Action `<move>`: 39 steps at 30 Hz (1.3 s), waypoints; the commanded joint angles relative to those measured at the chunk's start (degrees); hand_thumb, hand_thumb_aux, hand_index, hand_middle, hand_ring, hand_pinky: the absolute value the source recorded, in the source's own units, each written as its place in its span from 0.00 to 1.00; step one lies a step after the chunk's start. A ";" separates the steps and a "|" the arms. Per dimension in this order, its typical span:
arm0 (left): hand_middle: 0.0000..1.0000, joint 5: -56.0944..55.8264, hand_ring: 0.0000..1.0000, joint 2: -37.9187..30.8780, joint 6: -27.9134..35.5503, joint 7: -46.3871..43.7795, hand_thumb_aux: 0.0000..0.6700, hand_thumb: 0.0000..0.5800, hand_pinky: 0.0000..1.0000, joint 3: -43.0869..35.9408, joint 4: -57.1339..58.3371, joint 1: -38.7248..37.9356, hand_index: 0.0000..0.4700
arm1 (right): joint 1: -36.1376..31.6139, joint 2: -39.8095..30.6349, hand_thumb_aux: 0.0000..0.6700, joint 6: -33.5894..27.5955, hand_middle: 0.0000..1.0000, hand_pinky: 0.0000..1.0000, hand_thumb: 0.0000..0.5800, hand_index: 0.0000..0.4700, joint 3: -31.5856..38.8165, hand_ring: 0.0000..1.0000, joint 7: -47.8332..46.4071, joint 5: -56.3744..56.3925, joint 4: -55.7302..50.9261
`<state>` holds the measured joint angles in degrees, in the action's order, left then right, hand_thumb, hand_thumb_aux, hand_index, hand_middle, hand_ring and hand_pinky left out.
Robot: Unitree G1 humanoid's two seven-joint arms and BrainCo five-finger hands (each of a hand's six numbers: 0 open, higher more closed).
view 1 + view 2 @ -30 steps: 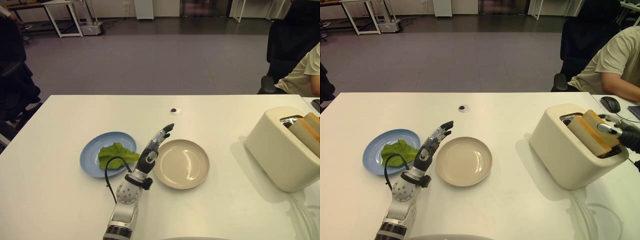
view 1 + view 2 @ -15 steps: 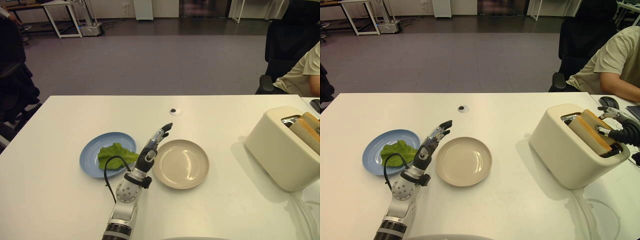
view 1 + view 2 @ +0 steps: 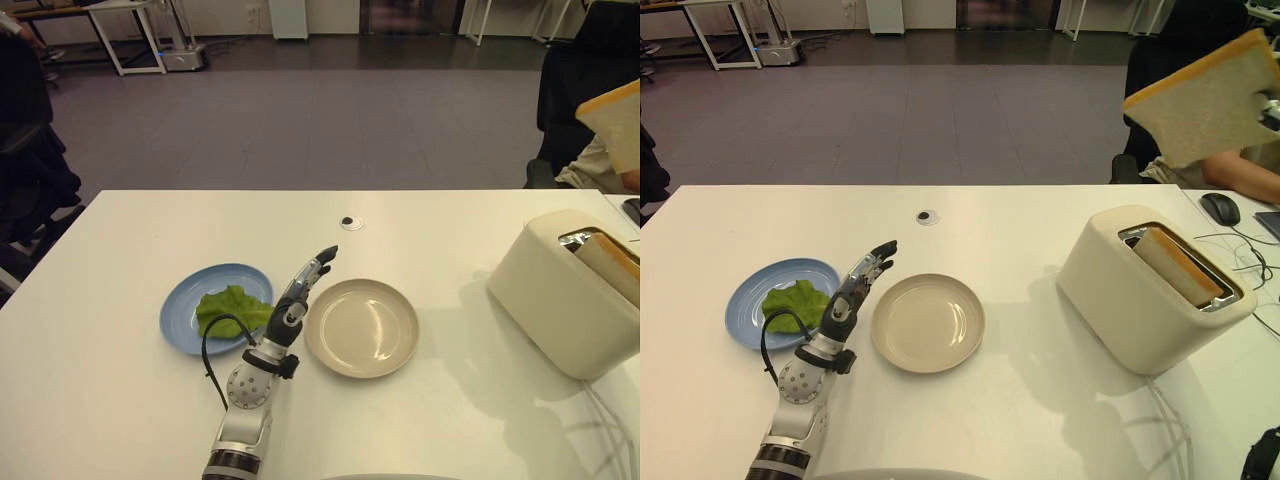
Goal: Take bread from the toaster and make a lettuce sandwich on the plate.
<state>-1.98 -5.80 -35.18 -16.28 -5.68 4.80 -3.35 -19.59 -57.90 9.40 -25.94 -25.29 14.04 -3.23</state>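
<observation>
- While one slice (image 3: 1175,265) sits upright in its slot, the toaster (image 3: 1120,300) stands at the table's (image 3: 1040,420) right edge, slot running front-to-back.
- Beige plate (image 3: 930,325) lies bare at table centre, well apart from the toaster, to its left.
- Bread slice (image 3: 1210,95) hangs high above the toaster, broad face to the camera, crust edge tilted up to the right. The plate is down and to the left of it, so the coming move is prob. a long diagonal drop across the toaster.
- Blue plate (image 3: 745,300) w/ lettuce leaf (image 3: 795,303) sits just left of the beige one.
- Left hand (image 3: 300,295) is held above the table btwn the two plates, fingers straight and close together, pointing away from the robot, holding nothing. It's the nearer hand for the lettuce, which lies just to its left.
- Right hand (image 3: 1272,108) is a sliver at the slice's right edge, apparently pinching it. How the fingers sit on the bread can't be made out. It's the nearer hand for the toaster.
</observation>
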 commanded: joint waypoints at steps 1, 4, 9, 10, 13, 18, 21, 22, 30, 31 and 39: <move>0.00 -1.54 0.00 -0.89 0.23 0.06 0.00 0.00 0.00 1.46 -0.30 0.66 0.00 | 0.59 6.06 1.00 1.91 0.00 0.00 1.00 1.00 9.15 0.00 -0.75 -4.06 7.94; 0.00 -2.60 0.00 -3.13 2.81 0.30 0.00 0.00 0.00 4.35 -5.12 1.31 0.00 | 2.18 13.29 1.00 5.19 0.00 0.00 1.00 1.00 19.20 0.00 -0.72 -8.74 14.32; 0.00 -0.33 0.00 -11.94 11.32 -0.01 0.00 0.00 0.00 11.87 -15.79 1.23 0.00 | 4.01 24.70 1.00 13.97 0.00 0.00 1.00 1.00 34.05 0.00 5.33 -26.37 9.78; 0.00 1.81 0.00 -13.84 12.31 -0.04 0.00 0.00 0.00 12.89 -16.50 1.03 0.00 | 4.00 26.23 1.00 15.67 0.00 0.00 1.00 1.00 35.72 0.00 7.42 -30.03 7.64; 0.00 9.41 0.00 -19.11 13.16 0.21 0.00 0.00 0.00 15.00 -15.56 -0.08 0.00 | 3.16 30.25 1.00 20.15 0.00 0.00 1.00 1.00 40.16 0.00 14.77 -40.49 1.77; 0.00 22.71 0.00 -25.99 13.87 4.31 0.00 0.00 0.00 15.82 -8.32 -0.79 0.00 | 2.12 32.26 1.00 26.25 0.00 0.00 1.00 1.00 47.46 0.00 28.37 -59.74 -3.86; 0.00 27.35 0.00 -28.49 14.41 6.95 0.00 0.00 0.00 15.91 -5.13 -1.08 0.00 | 2.14 29.62 0.79 27.07 0.00 0.00 0.96 0.79 50.31 0.00 33.56 -68.72 -6.09; 0.00 29.56 0.00 -29.57 14.60 8.19 0.00 0.00 0.00 15.65 -3.89 -1.10 0.00 | 2.58 29.04 0.62 27.50 0.00 0.00 0.85 0.62 50.74 0.00 34.46 -69.65 -6.40; 0.00 41.53 0.00 -36.99 16.57 14.93 0.30 0.51 0.00 12.51 4.85 -1.25 0.30 | 7.11 24.79 0.00 32.28 0.00 0.00 0.00 0.00 52.15 0.00 35.38 -68.89 -2.97; 0.00 42.37 0.00 -37.60 16.67 15.60 0.39 0.63 0.00 11.94 5.93 -1.08 0.39 | 7.10 24.70 0.00 32.50 0.00 0.00 0.00 0.00 51.91 0.00 35.52 -68.51 -2.99; 0.00 45.97 0.00 -38.99 16.89 18.78 0.78 0.95 0.00 5.17 13.83 1.33 0.78 | 6.64 25.09 0.00 32.74 0.00 0.00 0.00 0.00 51.14 0.00 35.71 -66.86 -3.07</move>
<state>42.90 -43.77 -18.21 2.22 1.21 16.82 -2.58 -12.74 -32.68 42.03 25.91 10.74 -53.97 -6.63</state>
